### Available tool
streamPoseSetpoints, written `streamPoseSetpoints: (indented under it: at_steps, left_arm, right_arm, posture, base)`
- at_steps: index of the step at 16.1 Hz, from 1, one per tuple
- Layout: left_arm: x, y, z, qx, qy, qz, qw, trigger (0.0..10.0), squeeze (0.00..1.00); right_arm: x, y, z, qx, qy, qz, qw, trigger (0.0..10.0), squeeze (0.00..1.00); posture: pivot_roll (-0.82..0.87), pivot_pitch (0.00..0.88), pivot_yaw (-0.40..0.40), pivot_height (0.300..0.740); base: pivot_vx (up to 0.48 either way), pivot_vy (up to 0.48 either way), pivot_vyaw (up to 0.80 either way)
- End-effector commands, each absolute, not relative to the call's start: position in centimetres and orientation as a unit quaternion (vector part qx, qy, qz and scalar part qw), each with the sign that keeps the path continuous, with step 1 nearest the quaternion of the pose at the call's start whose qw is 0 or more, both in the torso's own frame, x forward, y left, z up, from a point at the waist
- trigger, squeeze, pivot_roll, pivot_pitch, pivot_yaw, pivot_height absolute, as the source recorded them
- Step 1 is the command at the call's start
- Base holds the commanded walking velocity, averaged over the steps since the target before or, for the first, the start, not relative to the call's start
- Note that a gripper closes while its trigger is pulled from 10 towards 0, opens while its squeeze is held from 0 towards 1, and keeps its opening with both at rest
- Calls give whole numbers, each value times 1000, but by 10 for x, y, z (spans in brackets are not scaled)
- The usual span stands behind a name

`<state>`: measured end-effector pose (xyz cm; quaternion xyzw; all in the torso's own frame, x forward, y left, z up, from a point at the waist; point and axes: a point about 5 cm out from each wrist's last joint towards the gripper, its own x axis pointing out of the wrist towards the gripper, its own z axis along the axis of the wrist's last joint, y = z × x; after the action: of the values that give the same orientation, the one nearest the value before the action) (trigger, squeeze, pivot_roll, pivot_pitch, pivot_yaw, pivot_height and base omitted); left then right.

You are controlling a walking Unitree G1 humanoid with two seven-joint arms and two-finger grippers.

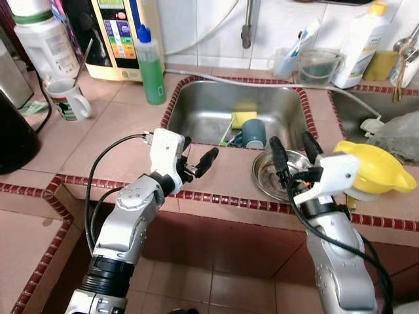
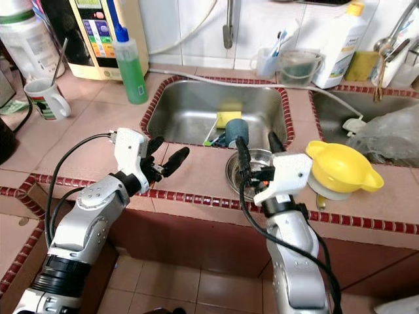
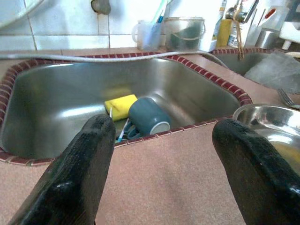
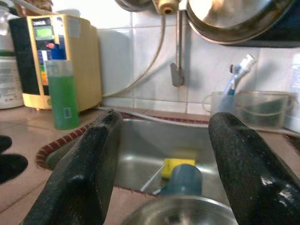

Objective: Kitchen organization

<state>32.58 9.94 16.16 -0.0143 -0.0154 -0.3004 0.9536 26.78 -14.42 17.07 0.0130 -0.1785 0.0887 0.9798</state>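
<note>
A steel sink (image 1: 196,108) holds a blue-grey mug (image 1: 254,133) lying on its side, a yellow sponge (image 1: 243,119) and some cutlery. On the counter at the sink's front right corner sits a steel bowl (image 1: 265,175). My left gripper (image 1: 196,156) hovers open over the counter just in front of the sink, pointing at the mug (image 3: 149,116). Over the bowl my right gripper (image 1: 292,145) stands open and holds nothing. The bowl's rim (image 4: 183,213) lies just below its fingers (image 4: 89,164). A yellow funnel-shaped dish (image 1: 373,169) rests to the right of that gripper.
A green soap bottle (image 1: 150,65) stands at the sink's back left, with a white mug (image 1: 69,99) further left. Behind the sink are a tap (image 1: 246,26), a clear jug (image 1: 319,65) and a white bottle (image 1: 359,42). A second basin (image 1: 366,108) lies at the right.
</note>
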Motion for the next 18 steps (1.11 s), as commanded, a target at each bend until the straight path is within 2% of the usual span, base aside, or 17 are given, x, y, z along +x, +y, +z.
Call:
streamPoseSetpoints:
  at_steps: [1, 8, 18]
  left_arm:
    - [324, 100, 156, -5, -6, -306, 952, 10000, 0]
    - [326, 88, 139, 37, 20, -325, 945, 10000, 0]
    - [334, 56, 138, -13, 95, -337, 936, 10000, 0]
  right_arm:
    - [265, -142, 174, 8, -189, 85, 978, 10000, 0]
    - [251, -148, 154, -15, -160, 33, 987, 10000, 0]
    - [212, -156, 130, -70, -127, 28, 989, 10000, 0]
  posture:
    - [-69, 59, 55, 740]
    - [-96, 80, 77, 740]
    - [-130, 110, 101, 740]
  base:
    - [0, 0, 0]
    - [0, 0, 0]
    - [0, 0, 0]
